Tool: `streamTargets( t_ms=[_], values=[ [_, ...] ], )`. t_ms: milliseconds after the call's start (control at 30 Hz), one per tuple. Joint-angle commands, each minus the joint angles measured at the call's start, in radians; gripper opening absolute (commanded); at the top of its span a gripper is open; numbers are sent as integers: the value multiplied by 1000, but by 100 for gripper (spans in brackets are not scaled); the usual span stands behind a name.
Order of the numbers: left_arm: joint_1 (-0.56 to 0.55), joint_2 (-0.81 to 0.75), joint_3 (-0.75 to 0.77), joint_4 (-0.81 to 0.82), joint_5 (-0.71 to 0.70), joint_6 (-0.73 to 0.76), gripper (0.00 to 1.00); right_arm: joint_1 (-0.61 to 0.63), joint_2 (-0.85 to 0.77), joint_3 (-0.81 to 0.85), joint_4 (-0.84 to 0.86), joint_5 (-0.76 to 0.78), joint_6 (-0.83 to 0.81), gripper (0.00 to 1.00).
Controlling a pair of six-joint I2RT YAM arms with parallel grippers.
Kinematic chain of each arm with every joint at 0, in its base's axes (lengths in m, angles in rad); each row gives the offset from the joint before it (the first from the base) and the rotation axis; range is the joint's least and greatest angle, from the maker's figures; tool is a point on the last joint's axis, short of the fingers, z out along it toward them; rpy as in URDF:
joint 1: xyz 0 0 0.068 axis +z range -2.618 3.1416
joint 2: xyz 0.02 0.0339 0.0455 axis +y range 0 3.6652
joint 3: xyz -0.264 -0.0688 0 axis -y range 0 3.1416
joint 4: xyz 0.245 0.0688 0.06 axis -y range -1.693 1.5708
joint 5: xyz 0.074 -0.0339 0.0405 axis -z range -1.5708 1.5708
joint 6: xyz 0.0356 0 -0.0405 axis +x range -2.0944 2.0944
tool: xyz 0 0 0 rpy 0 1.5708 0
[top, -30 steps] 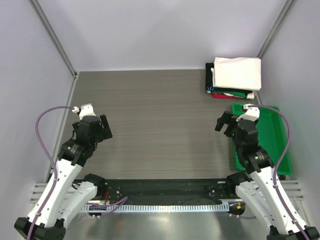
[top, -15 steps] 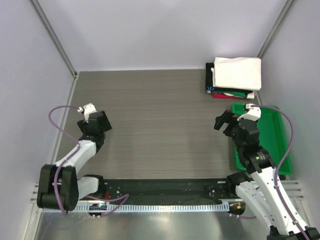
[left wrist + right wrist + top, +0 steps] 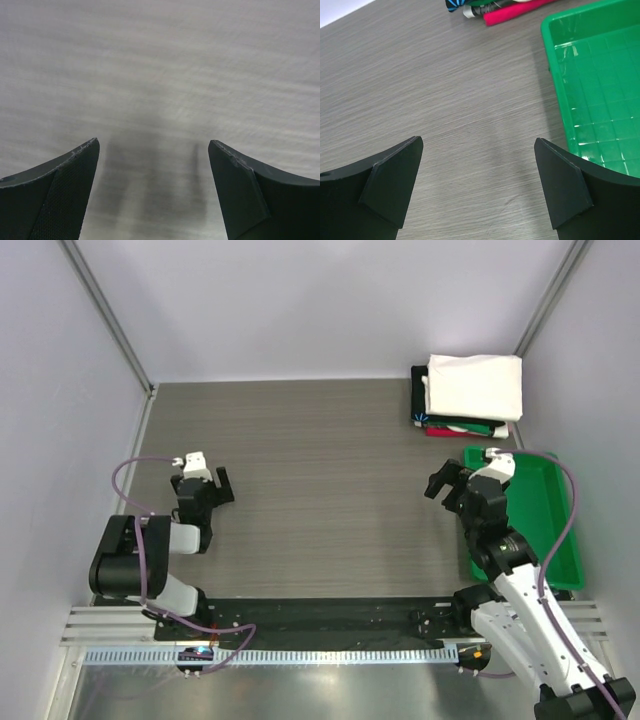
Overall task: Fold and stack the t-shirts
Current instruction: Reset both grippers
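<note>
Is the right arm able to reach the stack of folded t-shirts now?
Probably yes: the stack of t-shirts lies just beyond the open right gripper, with only table between; the green tray sits aside.

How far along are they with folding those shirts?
Done: the t-shirts sit folded in one stack in the far right corner, white on top. In hand: nothing; the left gripper and right gripper are open and empty. Left: no unfolded shirt is in view, likely finished.

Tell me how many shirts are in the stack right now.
4 at least, stacked at the far right corner: white shirt on top, then black shirt, green shirt, red shirt lowest. More may be hidden between.
</note>
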Motion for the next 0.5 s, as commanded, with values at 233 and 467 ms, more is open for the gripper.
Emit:
streamTargets(
  t_ms=[233,467],
  values=[
    [-3,-19,12,211,59,56,92,2,-112,-53,155,3,73,100],
    [-6,-18,12,209,53,62,93,2,-138,50,110,35,27,100]
  ],
)
